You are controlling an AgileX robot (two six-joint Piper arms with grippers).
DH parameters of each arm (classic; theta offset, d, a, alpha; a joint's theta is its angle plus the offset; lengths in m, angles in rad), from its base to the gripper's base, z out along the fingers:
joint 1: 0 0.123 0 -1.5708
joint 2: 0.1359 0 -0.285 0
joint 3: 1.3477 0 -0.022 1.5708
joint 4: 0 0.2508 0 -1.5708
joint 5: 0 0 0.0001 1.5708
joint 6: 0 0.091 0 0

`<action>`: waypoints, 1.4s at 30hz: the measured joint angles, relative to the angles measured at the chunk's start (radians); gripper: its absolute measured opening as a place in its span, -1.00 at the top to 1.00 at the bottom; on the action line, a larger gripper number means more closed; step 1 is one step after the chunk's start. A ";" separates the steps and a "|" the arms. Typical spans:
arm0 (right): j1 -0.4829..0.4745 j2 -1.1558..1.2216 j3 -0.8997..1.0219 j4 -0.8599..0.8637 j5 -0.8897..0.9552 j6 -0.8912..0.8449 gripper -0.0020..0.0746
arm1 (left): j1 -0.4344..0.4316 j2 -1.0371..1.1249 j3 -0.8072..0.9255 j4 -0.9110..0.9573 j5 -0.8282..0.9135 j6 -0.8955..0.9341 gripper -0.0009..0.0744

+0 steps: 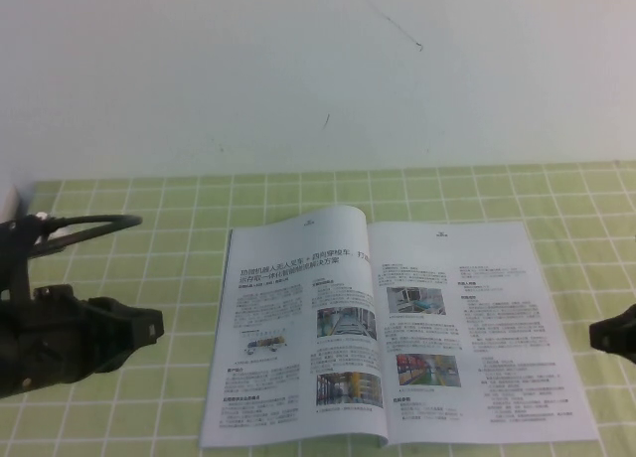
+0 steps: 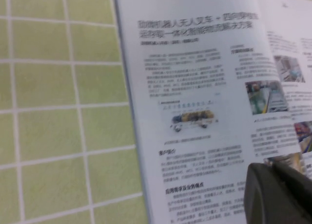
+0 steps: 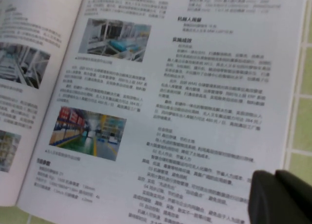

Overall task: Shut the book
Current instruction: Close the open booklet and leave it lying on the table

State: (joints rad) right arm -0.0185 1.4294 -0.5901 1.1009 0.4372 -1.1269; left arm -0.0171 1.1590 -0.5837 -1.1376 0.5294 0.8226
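Lying open on the bench (image 1: 119, 417), the book (image 1: 397, 328) is untouched. The left gripper (image 1: 147, 327) sits near its left page, the right gripper (image 1: 614, 335) beside its right edge; whether either is open, I cannot tell. Next, I'd say: catch one page edge and fold it over.

Robot lab bench: green checked tablecloth (image 1: 179, 204) under an open book (image 1: 397, 328), bare white wall (image 1: 298, 70) behind it, left gripper (image 1: 149, 326) and right gripper (image 1: 601, 335) flanking it.
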 joint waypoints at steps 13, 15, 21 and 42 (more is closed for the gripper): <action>0.000 0.294 -0.005 0.293 0.071 -0.407 0.96 | -0.183 0.212 -0.033 -0.239 -0.164 0.290 0.99; 0.000 0.304 -0.007 0.293 0.071 -0.418 0.96 | -0.200 0.257 -0.048 -0.239 -0.180 0.296 0.99; 0.000 0.335 -0.010 0.258 0.024 -0.425 0.96 | -0.208 0.386 -0.078 -0.239 -0.231 0.336 0.99; 0.000 0.343 -0.018 0.214 0.025 -0.417 0.96 | -0.208 0.587 -0.111 -0.274 -0.394 0.346 0.99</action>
State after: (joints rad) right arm -0.0185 1.7724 -0.6084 1.3153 0.4625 -1.5442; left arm -0.2254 1.7456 -0.6944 -1.4116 0.1353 1.1689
